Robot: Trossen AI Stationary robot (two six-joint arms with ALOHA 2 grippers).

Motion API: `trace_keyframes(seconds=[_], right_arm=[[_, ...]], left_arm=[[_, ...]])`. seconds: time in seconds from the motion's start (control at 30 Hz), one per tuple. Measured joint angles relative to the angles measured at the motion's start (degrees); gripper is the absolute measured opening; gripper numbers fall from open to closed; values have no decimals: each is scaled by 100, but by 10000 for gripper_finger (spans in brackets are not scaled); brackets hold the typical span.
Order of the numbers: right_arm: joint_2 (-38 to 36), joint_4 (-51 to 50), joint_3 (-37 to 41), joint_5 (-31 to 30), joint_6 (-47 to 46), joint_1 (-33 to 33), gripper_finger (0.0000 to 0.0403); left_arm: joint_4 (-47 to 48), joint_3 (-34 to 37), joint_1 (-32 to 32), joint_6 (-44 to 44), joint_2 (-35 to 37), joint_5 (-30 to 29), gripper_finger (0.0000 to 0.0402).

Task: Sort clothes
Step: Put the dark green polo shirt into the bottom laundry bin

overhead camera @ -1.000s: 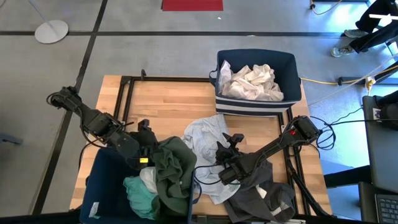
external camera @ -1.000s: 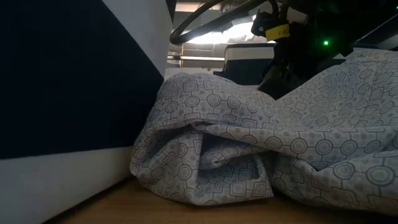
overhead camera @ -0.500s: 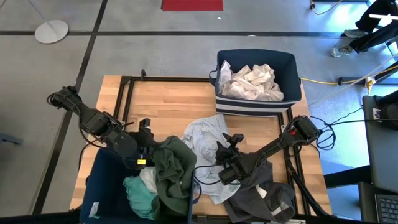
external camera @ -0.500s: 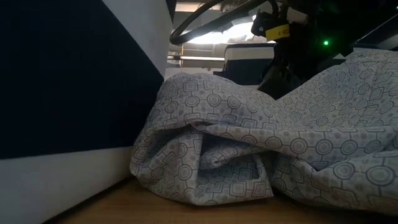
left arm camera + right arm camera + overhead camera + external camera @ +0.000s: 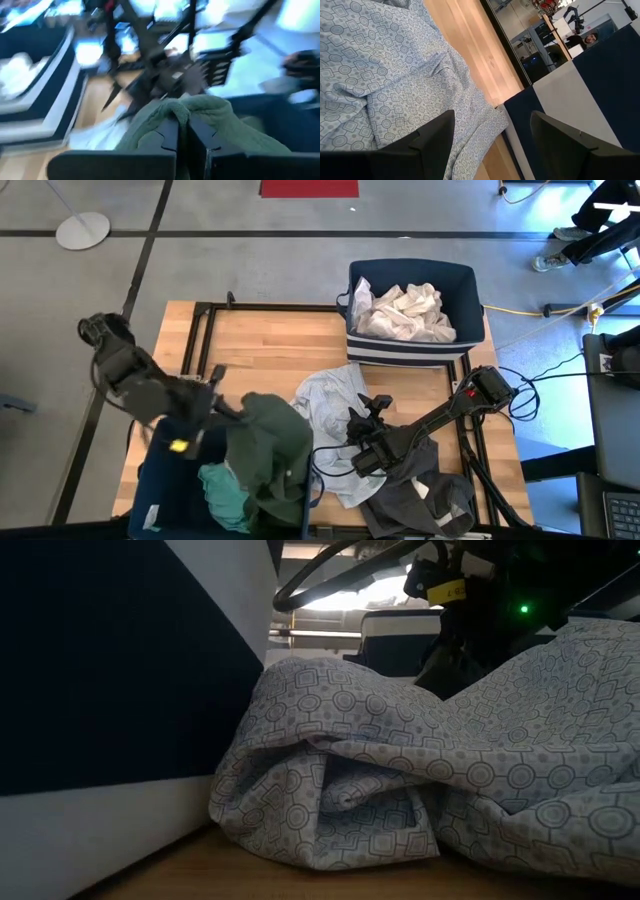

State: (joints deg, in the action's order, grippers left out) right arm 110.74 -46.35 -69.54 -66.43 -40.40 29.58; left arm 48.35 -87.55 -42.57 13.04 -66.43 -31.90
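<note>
We see the left hand (image 5: pixel 182 131) clenched on a fold of the dark olive green garment (image 5: pixel 270 445), its two dark fingers (image 5: pixel 167 137) pressed together with a ridge of the thick, fuzzy green cloth pinched between them. From above, this garment bunches in a rounded heap at the counter's front left, draped over the edge of the near navy bin (image 5: pixel 160 490), which stands at the front left corner. A teal garment (image 5: pixel 225 488) and a scrap of white cloth lie crumpled just beside it at the bin.

The right hand (image 5: pixel 372 412) is released, its fingers (image 5: pixel 432 137) spread wide apart, low over the light grey patterned garment (image 5: pixel 330 400). That garment is thin, printed all over with small squares and circles, and lies rumpled in soft folds in the middle of the wooden counter (image 5: pixel 270 340); in the low view its folded edge (image 5: pixel 330 800) rests on the wood just beside a bin wall. A dark grey garment (image 5: pixel 420 498) lies at the front right, under the right arm.

The far navy bin (image 5: pixel 415 275) at the back right holds a pile of white and cream clothes (image 5: pixel 405 312), loosely heaped.
</note>
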Motion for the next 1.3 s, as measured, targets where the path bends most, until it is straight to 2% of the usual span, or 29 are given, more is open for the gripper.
trace_keyframes(seconds=[0.27,0.37,0.47,0.53,0.73,0.97,1.07,1.3], right_arm=[[0,2,-2,39,-18,0,262],[0,9,-2,44,-26,0,262],[0,31,-2,44,-26,0,262],[0,33,-2,44,-26,0,262],[0,37,-2,44,-26,0,262],[0,37,-2,27,-24,0,262],[2,37,-2,2,-22,0,262],[2,39,-2,0,-4,0,262]], left_arm=[[-742,-96,-1325,-455,-20,4,5],[-1183,-96,-1781,-657,-81,-244,5],[-1414,-98,-2117,-900,-137,-298,5],[-1266,-98,-2200,-693,-179,-294,6],[339,-98,-2126,1284,-374,-548,8],[2699,-38,-1619,3495,-945,-793,10],[2905,273,-1310,3780,-1189,-689,18],[2435,1136,-580,3595,-1665,228,17]])
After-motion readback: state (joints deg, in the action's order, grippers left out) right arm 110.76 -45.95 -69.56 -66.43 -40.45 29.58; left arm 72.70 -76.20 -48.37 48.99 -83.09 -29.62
